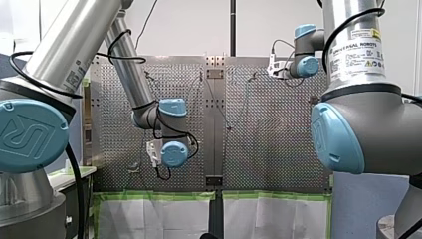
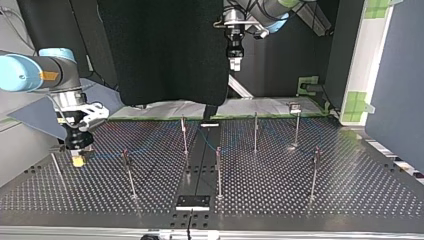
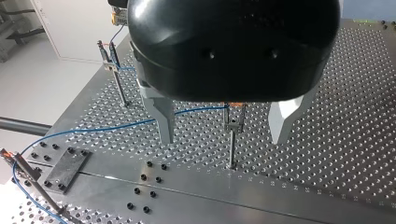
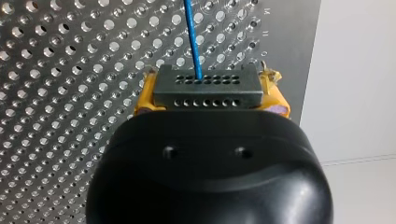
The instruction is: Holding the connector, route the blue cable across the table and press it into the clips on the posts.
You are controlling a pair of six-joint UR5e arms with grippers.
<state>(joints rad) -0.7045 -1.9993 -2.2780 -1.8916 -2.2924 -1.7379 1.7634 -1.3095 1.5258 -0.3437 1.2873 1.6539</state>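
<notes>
Yellow-padded, the right gripper (image 4: 210, 100) clamps the connector (image 4: 205, 84); the blue cable (image 4: 192, 37) leaves at twelve o'clock over the desk (image 4: 70, 70). Elsewhere the left gripper (image 3: 222, 137) is spread empty, a post (image 3: 231, 149) beyond its fingers, cable passing at nine o'clock.

The table (image 3: 336, 154) is dull-sheened metal, my left claw's (image 3: 220, 139) shell glossy plastic, the blue cable (image 3: 116, 126) smooth.

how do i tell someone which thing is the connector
On the perforated metal table, go to my right arm's claw at the top view's left. Clamped between its yellow pads is the connector, a dark grey rectangular block. It alone has rows of small holes and the thin blue cable running out of it.
</notes>
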